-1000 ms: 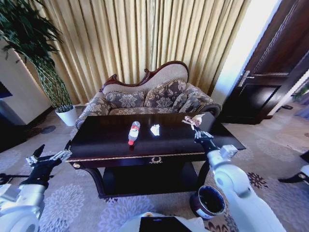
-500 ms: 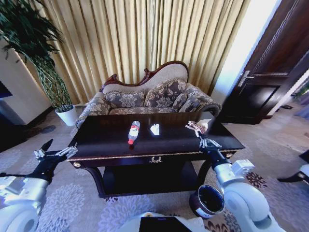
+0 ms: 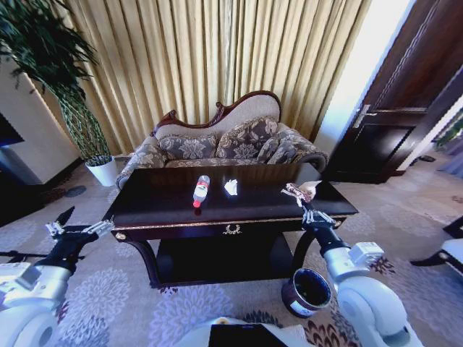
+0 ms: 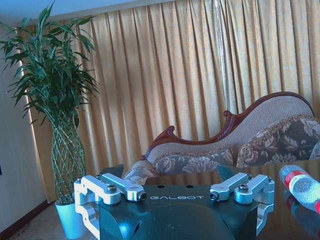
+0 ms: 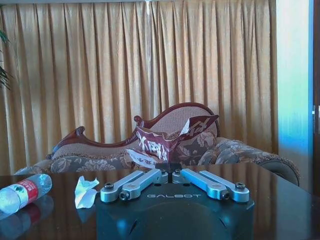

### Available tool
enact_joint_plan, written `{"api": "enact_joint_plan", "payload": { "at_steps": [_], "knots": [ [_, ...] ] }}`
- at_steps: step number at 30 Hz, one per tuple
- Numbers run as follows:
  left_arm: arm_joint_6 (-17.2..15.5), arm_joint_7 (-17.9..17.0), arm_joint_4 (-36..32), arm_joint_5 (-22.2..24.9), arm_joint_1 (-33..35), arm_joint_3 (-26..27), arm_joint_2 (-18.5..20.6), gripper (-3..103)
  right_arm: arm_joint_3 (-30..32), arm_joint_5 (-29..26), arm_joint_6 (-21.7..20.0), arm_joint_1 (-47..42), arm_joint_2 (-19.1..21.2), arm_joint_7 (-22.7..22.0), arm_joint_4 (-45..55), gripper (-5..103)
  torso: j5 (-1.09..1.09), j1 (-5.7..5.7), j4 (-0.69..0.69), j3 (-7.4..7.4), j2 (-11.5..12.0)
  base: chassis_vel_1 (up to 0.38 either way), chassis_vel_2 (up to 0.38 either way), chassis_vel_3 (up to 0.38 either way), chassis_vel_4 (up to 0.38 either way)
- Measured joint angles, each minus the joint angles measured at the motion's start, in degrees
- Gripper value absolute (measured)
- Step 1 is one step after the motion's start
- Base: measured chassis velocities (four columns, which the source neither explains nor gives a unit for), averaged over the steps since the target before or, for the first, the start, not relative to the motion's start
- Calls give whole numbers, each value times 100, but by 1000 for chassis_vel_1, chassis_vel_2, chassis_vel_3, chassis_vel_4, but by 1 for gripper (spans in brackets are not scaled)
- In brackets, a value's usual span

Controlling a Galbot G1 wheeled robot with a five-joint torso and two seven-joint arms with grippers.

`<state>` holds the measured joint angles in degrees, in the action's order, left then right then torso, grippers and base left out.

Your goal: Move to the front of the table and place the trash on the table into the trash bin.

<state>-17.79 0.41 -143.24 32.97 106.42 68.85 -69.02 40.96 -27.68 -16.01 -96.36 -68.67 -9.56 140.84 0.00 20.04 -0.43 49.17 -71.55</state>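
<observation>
1 right gripper [image 3: 309, 210] pinching wrapper [image 3: 295, 191] above table [image 3: 173, 210] edge | left gripper [image 3: 74, 228] spread, raised, off-table

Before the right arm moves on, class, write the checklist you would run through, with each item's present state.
1. Right gripper shut on the wrapper: ok; the fingers meet at its lower edge.
2. Wrapper lifted off the table: ok; it hangs above the tabletop.
3. Trash bin open and upright: ok; on the floor by the table's right front leg.
4. Gripper over the bin: not ok; it is above the table's right front corner.
5. Bottle and crumpled paper still on the table: ok.
6. Left gripper clear: ok; open, left of the table.
</observation>
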Motion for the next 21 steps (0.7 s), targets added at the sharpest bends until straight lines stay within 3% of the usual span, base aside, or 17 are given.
{"api": "enact_joint_plan", "payload": {
  "at_steps": [15,21],
  "knots": [
    [19,16,0,24,13,-39,-116,100,-78,284,108,-7,-2,213,-402,0,0,-2,0,-1,-1,92,-98,-97,93],
    [88,18,0,45,16,-1,-164,100,-124,456,173,215,-28,506,-1914,0,1,0,0,1,1,4,-6,-9,4]
  ]
}}
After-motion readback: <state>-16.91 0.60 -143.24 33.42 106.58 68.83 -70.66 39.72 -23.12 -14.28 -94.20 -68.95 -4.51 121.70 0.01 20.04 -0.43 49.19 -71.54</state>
